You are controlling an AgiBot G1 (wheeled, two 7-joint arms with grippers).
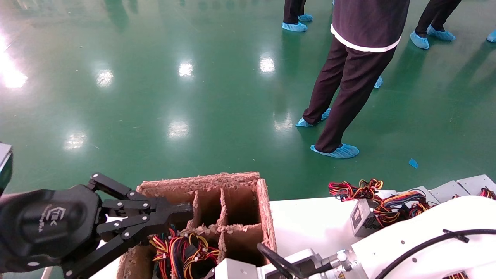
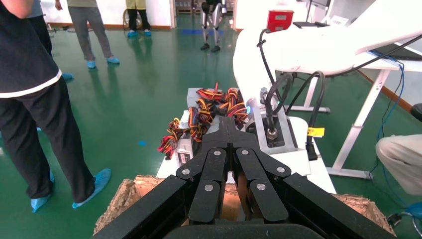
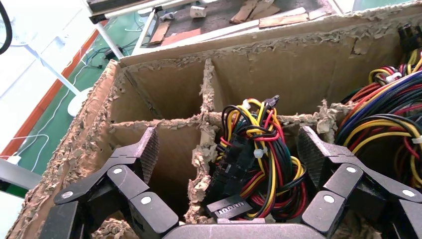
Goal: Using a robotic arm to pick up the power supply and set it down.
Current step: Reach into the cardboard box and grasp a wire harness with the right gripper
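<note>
Head view: left gripper (image 1: 182, 211) hovered over the left side of the brown divided carton (image 1: 267, 209), fingers pressed together, tips over the far-left cells, holding nothing. Carton sat at the near-left of the white table (image 1: 310, 224). Wire bundle (image 1: 182, 252) of red, yellow, orange and black filled a near cell just below that gripper. Right arm (image 1: 426, 236) reached in from the lower right toward the carton's near edge; its gripper out of sight there. Several silver-grey power supplies (image 1: 362, 221) lay on the table's right side, well apart from the carton, cables heaped on top. Person in dark trousers (image 1: 341, 89) and blue shoe covers (image 1: 335, 151) stood on the green floor (image 1: 155, 77) beyond.

Left wrist view: left gripper's fingers (image 2: 219, 144) shut tip to tip, nothing between, above the carton rim (image 2: 124, 196). Beyond, power supplies with cable heaps (image 2: 209, 112) on the table, right arm's white shell (image 2: 308, 50) above them.

Right wrist view: right gripper (image 3: 226, 154) spread wide, hanging over the carton's cells. One finger (image 3: 144, 152) above an empty cell, the other finger (image 3: 313, 149) past the wire bundle (image 3: 259, 154). Straddled that cabled unit's wires without touching, as far as visible. Power supply body mostly buried under cables; only a black connector block (image 3: 234, 159) showed. Second cable mass (image 3: 388, 109) in the neighbouring cell.
</note>
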